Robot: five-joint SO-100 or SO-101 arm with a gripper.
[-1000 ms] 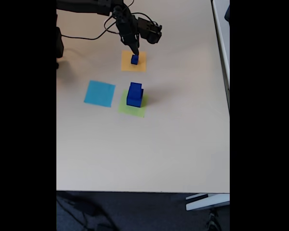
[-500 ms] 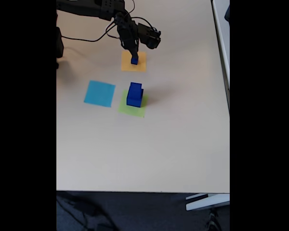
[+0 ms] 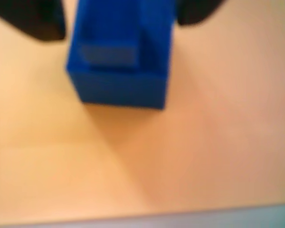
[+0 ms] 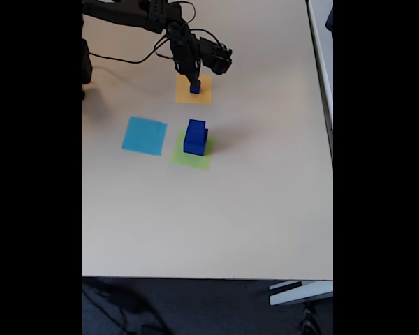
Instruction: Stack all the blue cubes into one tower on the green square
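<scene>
- In the fixed view, a tower of blue cubes stands on the green square, a little above the middle of the frame and toward the left
- The tower looks like a big cube with smaller ones on top, but the view is too small to count them
- Two blue cubes, a tiny one on a larger one, are not on the tower yet; they sit over the orange square in the upper part of the frame, well apart from the green square
- The end effector comes down from the black arm at the upper left and its tips are right at the tiny cube
- In the wrist view, the tiny blue cube on the larger one fills the top middle, with one dark finger on each side of it, and orange paper under it
- The end effector is still part open around the tiny cube, with gaps between the fingers and its sides
- From these pictures it is hard to tell if the lower cube is touching the paper or just off it
- The light-blue square lies just left of the green square with nothing on it
- So most of the job looks done: the tower is built, and what is left is to carry these two cubes over and set them on top
- The top of the tower is small, so the last cubes must go down gently and straight or they may slip off onto the worktop
</scene>
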